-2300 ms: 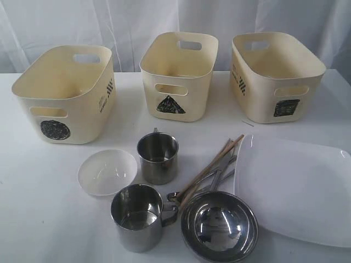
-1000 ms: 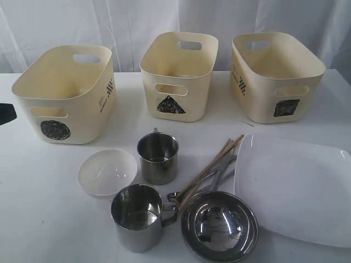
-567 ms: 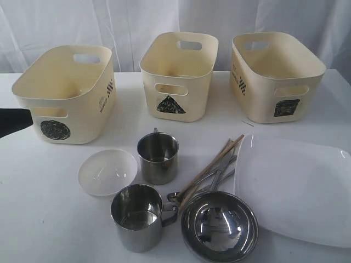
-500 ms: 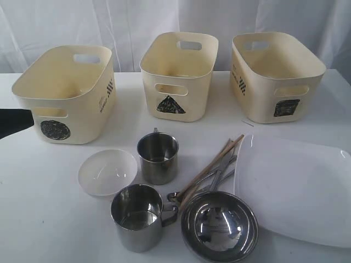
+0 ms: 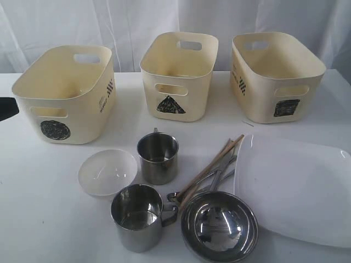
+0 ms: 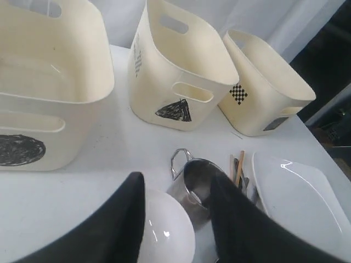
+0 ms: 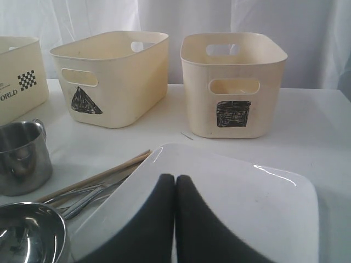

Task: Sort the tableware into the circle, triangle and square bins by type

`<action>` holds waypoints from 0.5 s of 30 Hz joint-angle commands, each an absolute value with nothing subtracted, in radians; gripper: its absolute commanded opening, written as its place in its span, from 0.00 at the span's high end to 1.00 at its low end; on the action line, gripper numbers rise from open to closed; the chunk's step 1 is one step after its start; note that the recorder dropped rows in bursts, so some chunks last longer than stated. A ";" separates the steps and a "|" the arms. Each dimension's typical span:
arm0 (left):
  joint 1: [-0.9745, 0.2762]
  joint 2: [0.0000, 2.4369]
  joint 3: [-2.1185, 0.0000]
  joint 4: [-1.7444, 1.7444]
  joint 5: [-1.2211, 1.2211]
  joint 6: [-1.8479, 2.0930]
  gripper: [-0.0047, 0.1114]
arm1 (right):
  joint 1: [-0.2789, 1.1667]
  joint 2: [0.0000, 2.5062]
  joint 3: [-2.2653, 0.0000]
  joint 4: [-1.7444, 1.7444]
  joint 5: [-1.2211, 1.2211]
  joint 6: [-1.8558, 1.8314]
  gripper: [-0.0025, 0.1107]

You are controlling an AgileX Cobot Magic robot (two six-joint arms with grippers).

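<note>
**Exterior view.** Three cream bins stand along the back of the table (image 5: 44, 219): circle bin (image 5: 63, 96), triangle bin (image 5: 178, 76), square bin (image 5: 274, 76). None shows any contents from here. All the tableware lies unsorted in front of them. The small white bowl (image 5: 107, 172) is just beside the rear mug (image 5: 158, 158). The front mug (image 5: 137, 216) is beside the steel bowl (image 5: 219, 226). The chopsticks (image 5: 211, 164) lie over the metal utensils (image 5: 219, 176), against the white plate (image 5: 296, 186). Only a dark tip of the left arm (image 5: 6, 108) enters at the edge.

**Left wrist view.** The left gripper (image 6: 176, 183) hangs with its fingers partly open, above the white bowl and the rear mug and touching neither. The likely step is a first pick here. To do it well, the arm should commit to one item and centre on it. It should lower one finger inside the rim and one outside, clear of the mug's handle and the neighbouring piece. Both surfaces look slick, so the grip should be made deep on the wall.

**Right wrist view.** The right gripper (image 7: 175, 182) has its fingers pressed together around nothing, poised short of the white plate.
</note>
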State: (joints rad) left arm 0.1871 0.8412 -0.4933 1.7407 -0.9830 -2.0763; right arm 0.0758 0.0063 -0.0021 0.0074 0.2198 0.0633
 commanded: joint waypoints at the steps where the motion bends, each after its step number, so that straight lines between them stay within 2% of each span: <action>1: 0.185 0.788 -0.500 1.744 -1.005 -2.101 0.58 | 0.069 0.000 0.000 0.008 0.221 0.065 0.98; 8: 0.185 0.788 -0.500 1.744 -1.051 -2.067 0.58 | 0.069 0.000 0.000 0.008 0.221 0.065 0.98; 15: 0.185 0.788 -0.500 1.744 -0.934 -2.117 0.58 | 0.069 0.000 0.000 0.008 0.221 0.065 0.98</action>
